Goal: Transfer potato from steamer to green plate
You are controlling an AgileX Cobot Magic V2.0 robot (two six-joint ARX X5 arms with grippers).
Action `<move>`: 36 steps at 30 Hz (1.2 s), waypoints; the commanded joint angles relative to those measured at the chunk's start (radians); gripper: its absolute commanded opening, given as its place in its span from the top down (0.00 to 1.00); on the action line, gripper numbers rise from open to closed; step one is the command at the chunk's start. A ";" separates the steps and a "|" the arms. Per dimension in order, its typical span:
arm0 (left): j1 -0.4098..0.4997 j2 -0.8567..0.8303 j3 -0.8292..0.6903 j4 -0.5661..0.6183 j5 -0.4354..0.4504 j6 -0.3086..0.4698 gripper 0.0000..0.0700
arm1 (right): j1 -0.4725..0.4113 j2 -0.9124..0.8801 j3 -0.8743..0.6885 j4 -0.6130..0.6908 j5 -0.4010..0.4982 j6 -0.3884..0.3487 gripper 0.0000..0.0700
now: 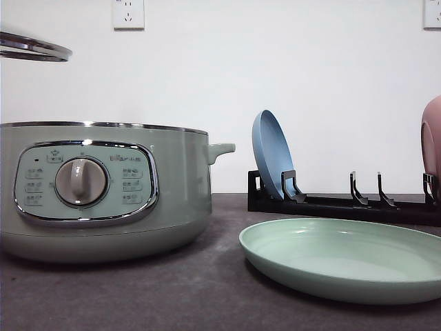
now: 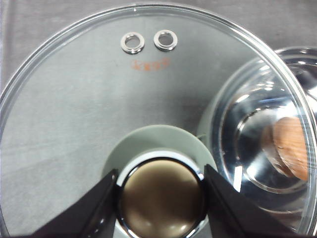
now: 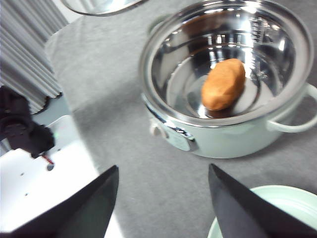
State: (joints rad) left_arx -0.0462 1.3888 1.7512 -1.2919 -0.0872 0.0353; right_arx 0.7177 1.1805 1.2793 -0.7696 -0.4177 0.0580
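The orange-brown potato (image 3: 224, 84) lies inside the open sage-green steamer (image 3: 228, 74), near the empty green plate (image 1: 344, 258).

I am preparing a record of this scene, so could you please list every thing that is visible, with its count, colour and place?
steamer: one, pale sage green with chrome rim, on the left of the table, open.
potato: one, orange-brown, lying inside the steamer's metal bowl.
glass lid: one, clear with a metallic knob, held up above the table to the left of the steamer.
green plate: one, pale mint green, flat on the table right of the steamer.
blue plate: one, blue, standing on edge in the rack.
pink plate: one, pink, at the rack's right end.
dish rack: one, black, behind the green plate.
wall sockets: two, white, on the wall.
left hand: shut on the lid's knob.
right hand: open, above the table.
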 commanded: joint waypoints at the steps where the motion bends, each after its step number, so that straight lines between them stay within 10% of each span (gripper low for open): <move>1: 0.001 -0.011 0.042 0.031 -0.001 -0.001 1.00 | 0.005 0.009 0.017 0.006 0.002 0.017 0.49; 12: 0.004 -0.011 0.042 0.033 -0.001 -0.001 1.00 | 0.005 0.111 0.052 0.030 0.001 0.062 0.35; 36: 0.028 -0.011 0.042 0.033 -0.001 -0.001 1.00 | 0.075 0.825 0.713 -0.024 0.146 0.050 0.29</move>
State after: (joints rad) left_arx -0.0196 1.3880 1.7512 -1.2907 -0.0834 0.0353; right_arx 0.7778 1.9754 1.9616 -0.7987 -0.2870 0.1089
